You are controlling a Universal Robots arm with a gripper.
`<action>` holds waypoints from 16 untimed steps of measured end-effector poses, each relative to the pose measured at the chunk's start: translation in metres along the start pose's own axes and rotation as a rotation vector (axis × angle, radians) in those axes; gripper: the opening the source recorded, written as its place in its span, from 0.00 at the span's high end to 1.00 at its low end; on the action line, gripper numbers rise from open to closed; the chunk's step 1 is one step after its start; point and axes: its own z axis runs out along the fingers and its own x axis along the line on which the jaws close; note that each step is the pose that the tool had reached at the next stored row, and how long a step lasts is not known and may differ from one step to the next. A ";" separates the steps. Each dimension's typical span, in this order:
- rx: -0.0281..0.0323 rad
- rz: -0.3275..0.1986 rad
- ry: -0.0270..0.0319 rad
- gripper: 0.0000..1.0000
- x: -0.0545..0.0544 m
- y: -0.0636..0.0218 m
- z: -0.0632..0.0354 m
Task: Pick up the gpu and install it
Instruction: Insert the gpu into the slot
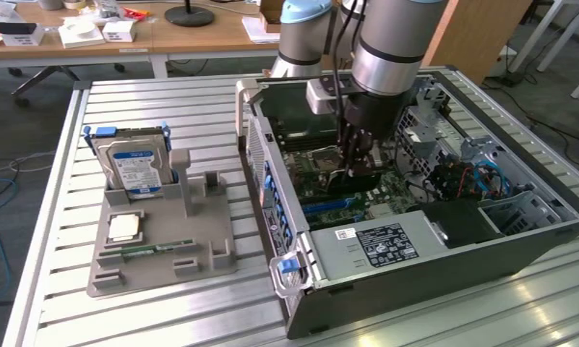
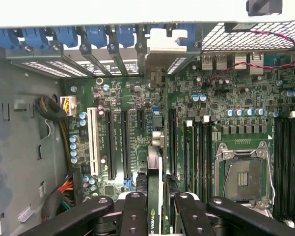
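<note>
Clenched on the gpu (image 2: 153,217) with the gripper (image 2: 157,202), 1 finger pressing on each flat face and the card standing edge-on between them. Hanging low inside the open computer case (image 1: 415,249), just above the green motherboard (image 2: 137,108) and roughly in line with the long black slots (image 2: 110,142). Cannot tell whether the lower edge touches a slot. In the exterior view, entering the case straight from above.

Probably light, thin and stiff, so easy to tilt and prone to jam in a narrow slot if held crooked. Likely fragile along the lower edge and on the small parts of its face. Best held as here, by the flat faces near the upper edge, well away from the edge that meets the slot.

Inside the case: the motherboard, 1 bare processor socket (image 2: 243,172), red and black wires (image 2: 235,54) and a row of blue clips (image 2: 64,37) along 1 wall. On the grey holder (image 1: 164,271), beside the case on the exterior view's left: 1 hard drive (image 1: 135,166) standing upright, 1 square chip (image 1: 123,228) lying flat and 1 slim green memory stick (image 1: 159,249) standing on its long edge.
</note>
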 end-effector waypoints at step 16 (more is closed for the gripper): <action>0.0001 0.000 0.0011 0.75 0.001 0.0008 0.0000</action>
